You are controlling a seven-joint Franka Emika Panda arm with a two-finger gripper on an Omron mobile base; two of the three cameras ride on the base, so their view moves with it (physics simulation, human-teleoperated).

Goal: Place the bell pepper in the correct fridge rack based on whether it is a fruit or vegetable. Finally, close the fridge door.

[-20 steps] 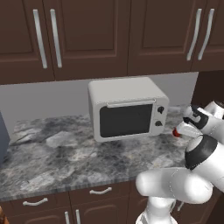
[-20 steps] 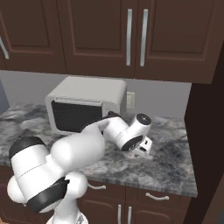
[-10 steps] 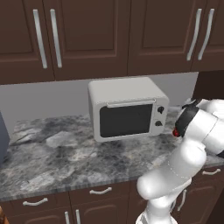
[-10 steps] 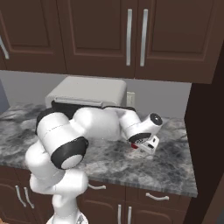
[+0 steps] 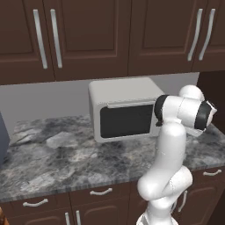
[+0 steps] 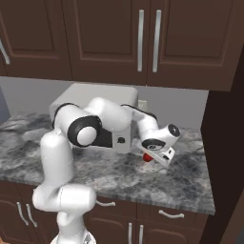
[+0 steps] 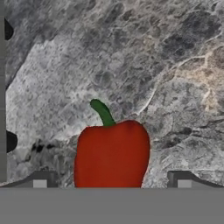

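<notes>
Swinging farther over since the frames of a second ago, the arm has carried its wrist to the right of the microwave (image 5: 125, 110), and the pincer (image 7: 111, 181) now hangs low over the pepper (image 7: 111, 157). In the hand view the red pepper lies on the marbled counter (image 7: 65, 65), green stem pointing away, between the 2 dark fingertips (image 7: 40, 179), which stand apart on either side of it. Whether they already touch its skin I cannot tell; they look open and holding nothing. From the right base view the pepper (image 6: 148, 157) shows as a red spot under the hand, just right of the microwave's front corner.

The step in hand looks like the grasp. To do it well, the pincer should probably drop until the tips straddle the widest part of the body, stay centred, then close gently, since glossy rounded skin may slip sideways. Lifting straight up would keep it clear of the microwave.
</notes>
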